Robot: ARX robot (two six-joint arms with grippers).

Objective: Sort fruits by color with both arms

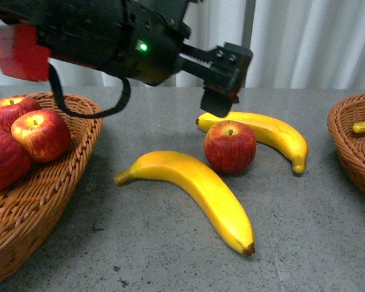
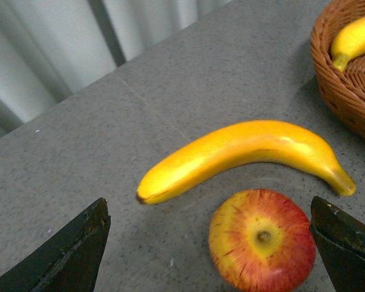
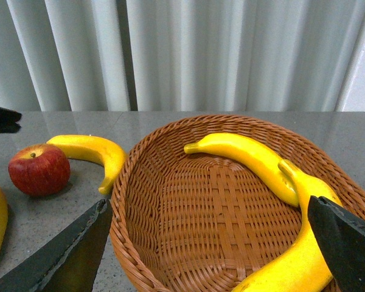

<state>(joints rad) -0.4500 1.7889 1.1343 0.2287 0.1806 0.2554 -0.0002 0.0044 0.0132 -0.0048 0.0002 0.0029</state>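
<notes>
Sorted: three apples (image 1: pixel 41 134) in left basket (image 1: pixel 79 164), two bananas (image 3: pixel 249 155) in right basket (image 3: pixel 219 201). Unsorted on counter (image 1: pixel 140 243): loose apple (image 1: pixel 230 146), two loose bananas (image 1: pixel 194 182). Both left fingers (image 2: pixel 73 255) and right fingers (image 3: pixel 61 258) gape empty.

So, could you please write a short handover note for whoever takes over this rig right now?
Left gripper: open, hovering over the glossy red apple on the grey table, not gripping it.
Right gripper: open and empty, over the right brown wicker basket.
Done: three red apples in the left wicker basket; two curved yellow bananas in the right one.
Left: the table apple, plus the near long yellow banana and the far yellow banana.
</notes>
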